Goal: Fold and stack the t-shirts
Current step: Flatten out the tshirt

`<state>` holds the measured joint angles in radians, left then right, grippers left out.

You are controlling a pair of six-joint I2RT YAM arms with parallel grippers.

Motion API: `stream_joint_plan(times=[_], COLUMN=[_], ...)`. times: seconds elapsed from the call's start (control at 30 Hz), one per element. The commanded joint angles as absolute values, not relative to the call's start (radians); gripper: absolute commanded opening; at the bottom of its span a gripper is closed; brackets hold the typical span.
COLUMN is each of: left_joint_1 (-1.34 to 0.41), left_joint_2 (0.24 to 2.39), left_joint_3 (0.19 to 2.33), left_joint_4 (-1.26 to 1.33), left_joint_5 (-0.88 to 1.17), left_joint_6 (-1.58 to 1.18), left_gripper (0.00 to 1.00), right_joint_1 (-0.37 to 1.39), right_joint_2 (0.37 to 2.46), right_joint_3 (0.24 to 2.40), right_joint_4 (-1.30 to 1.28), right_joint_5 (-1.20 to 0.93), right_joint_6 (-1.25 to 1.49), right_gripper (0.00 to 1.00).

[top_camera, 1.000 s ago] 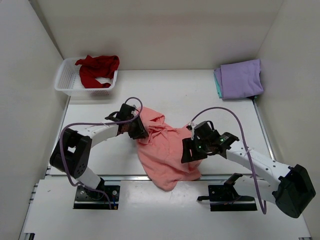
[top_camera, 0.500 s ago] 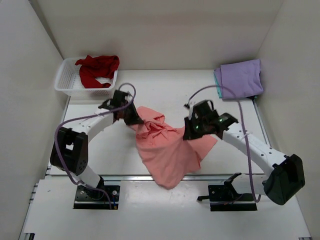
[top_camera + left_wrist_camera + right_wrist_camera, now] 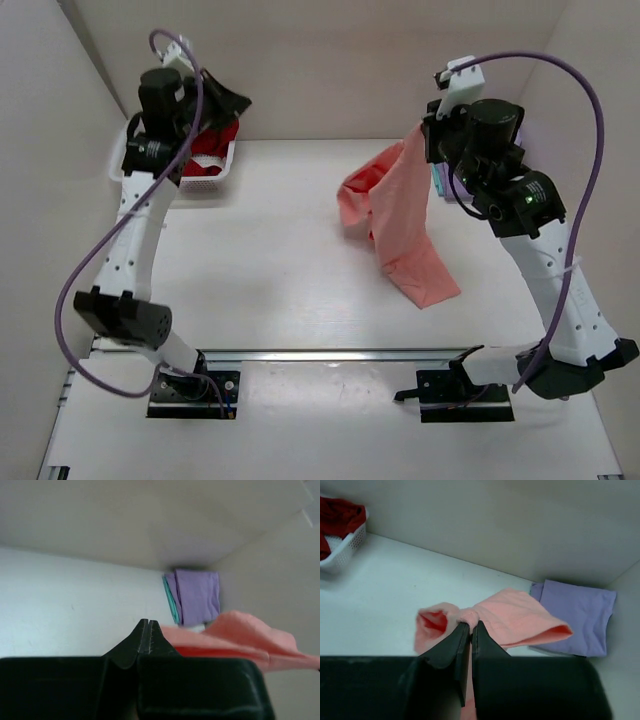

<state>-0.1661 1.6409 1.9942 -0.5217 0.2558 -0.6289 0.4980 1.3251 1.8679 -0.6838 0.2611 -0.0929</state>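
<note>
The salmon-pink t-shirt (image 3: pixel 405 225) hangs bunched from my right gripper (image 3: pixel 425 138), which is raised high at the back right and shut on a fold of it (image 3: pixel 470 622). The shirt's lower end trails onto the table. My left gripper (image 3: pixel 235 100) is raised at the back left above the basket. Its jaws (image 3: pixel 149 623) are shut with nothing between them, and the pink shirt (image 3: pixel 240 637) shows well beyond them. The dark red t-shirt (image 3: pixel 210 140) lies in the basket. The folded lavender t-shirt (image 3: pixel 575 612) lies on a teal one (image 3: pixel 170 600) in the back right corner.
The white lattice basket (image 3: pixel 130 165) stands at the back left corner against the wall. White walls close in the table on the left, back and right. In the top view my right arm hides most of the folded pile.
Both arms rose from the table. My right gripper carried the pink shirt up and toward the back right. My left gripper no longer has the cloth and swung up to the basket.
</note>
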Motion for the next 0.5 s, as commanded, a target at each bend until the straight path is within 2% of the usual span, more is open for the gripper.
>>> stream_joint_plan(times=[0.0, 0.07, 0.1, 0.17, 0.2, 0.27, 0.33, 0.47], left_joint_1=[-0.205, -0.236, -0.257, -0.294, -0.325, -0.36, -0.405, -0.451], left_joint_2=[1.553, 1.49, 1.461, 1.447, 1.462, 1.514, 1.603, 1.744], left_joint_3=[1.691, 1.419, 1.355, 1.183, 1.155, 1.108, 1.091, 1.149], left_joint_4=[-0.499, -0.37, -0.273, -0.14, -0.094, -0.017, 0.12, 0.236], left_joint_5=[0.354, 0.4, 0.432, 0.461, 0.462, 0.489, 0.527, 0.52], left_joint_6=[-0.673, -0.747, -0.799, -0.865, -0.894, -0.929, -0.975, -0.988], left_gripper=[0.0, 0.07, 0.2, 0.21, 0.22, 0.36, 0.37, 0.46], right_joint_1=[0.535, 0.555, 0.569, 0.589, 0.594, 0.589, 0.588, 0.571], right_joint_2=[1.296, 1.238, 1.226, 1.186, 1.183, 1.172, 1.172, 1.181], right_joint_3=[1.774, 1.709, 1.677, 1.637, 1.634, 1.626, 1.638, 1.693], right_joint_4=[-0.707, -0.71, -0.713, -0.719, -0.722, -0.736, -0.738, -0.765], right_joint_5=[0.236, 0.192, 0.19, 0.167, 0.166, 0.14, 0.126, 0.094], right_joint_6=[-0.15, -0.131, -0.112, -0.104, -0.1, -0.104, -0.115, -0.126], right_gripper=[0.0, 0.0, 0.0, 0.0, 0.0, 0.0, 0.0, 0.0])
